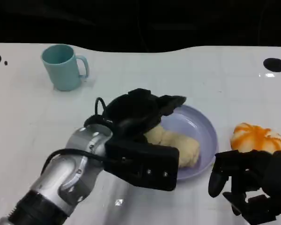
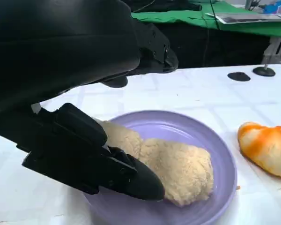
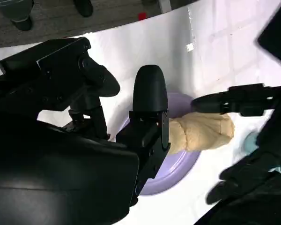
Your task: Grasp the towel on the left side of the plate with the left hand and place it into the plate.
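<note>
One towel (image 1: 178, 145), beige and bunched into a lumpy roll, lies only partly inside the one plate (image 1: 203, 136), a lilac plate near the middle of the white worktop (image 1: 28, 117). Two robot hands are in view. The left robot hand (image 1: 140, 112) hovers over the near-left part of the plate with its fingers (image 2: 131, 180) spread above and beside the towel; the wrist view shows one finger low along the towel's side, but whether it touches or grips the cloth cannot be told. The right robot hand (image 1: 246, 180) hangs at the near-right edge of the worktop, just beside the plate, its fingers loosely curled with nothing in them. One teal mug (image 1: 63, 67) stands upright at the far left, well apart from the plate, handle turned toward the plate's side. One orange-and-white pumpkin-shaped thing (image 1: 257, 137) sits to the right of the plate, near but apart from it. Two flat black round marks (image 1: 274, 64) lie at the worktop's far corners. Beyond the far edge the room is dark; the left wrist view shows a green cloth (image 2: 225, 18) on a surface behind.
</note>
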